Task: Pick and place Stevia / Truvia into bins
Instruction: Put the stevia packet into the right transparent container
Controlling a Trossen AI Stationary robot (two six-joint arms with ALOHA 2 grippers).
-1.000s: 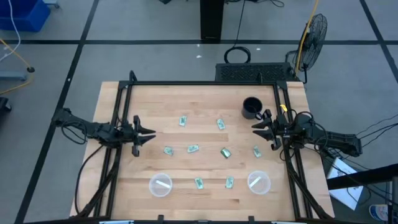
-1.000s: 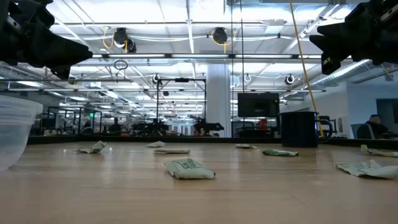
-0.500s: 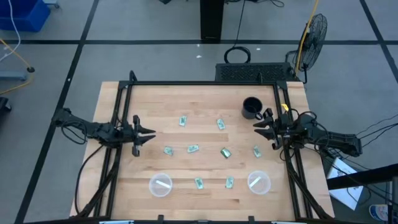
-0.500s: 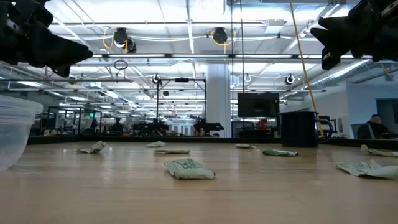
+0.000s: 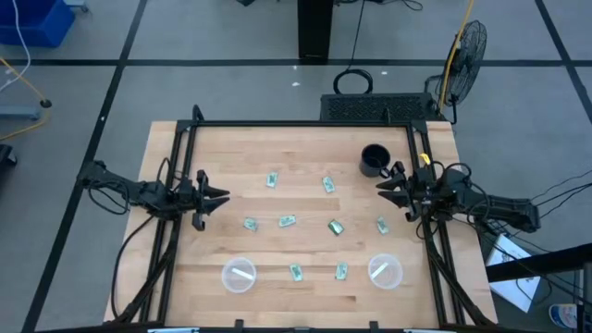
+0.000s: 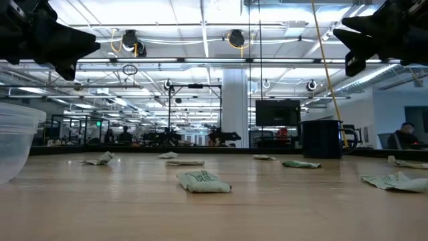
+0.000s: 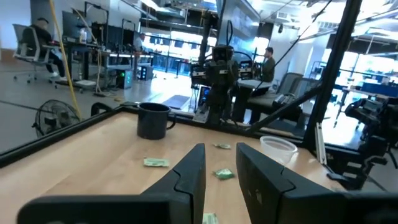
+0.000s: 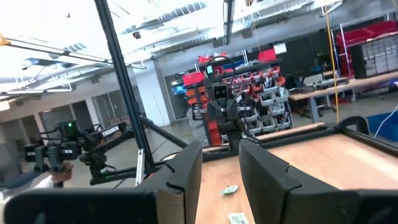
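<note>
Several green-and-white Stevia packets lie flat and scattered on the wooden table, among them one (image 5: 288, 220) at the middle, one (image 5: 336, 227) to its right and one (image 5: 296, 272) by the near edge; the nearest packet (image 6: 202, 181) shows in the low view. Two clear round bins stand near the near edge, the left bin (image 5: 239, 275) and the right bin (image 5: 385, 270). My left gripper (image 5: 228, 196) (image 7: 219, 149) hovers open over the table's left side. My right gripper (image 5: 377, 188) (image 8: 219, 146) hovers open at the right side. Both are high above the table in the low view.
A black mug (image 5: 374, 160) stands at the far right, close to my right gripper. A black metal frame (image 5: 305, 123) runs along the table's far, left and right edges. Bare wood lies between the packets. The left bin's wall (image 6: 13, 144) fills the low view's left edge.
Both grippers have risen a little in the low view; neither has opened or shut. The packets and bins have stayed where they were.
</note>
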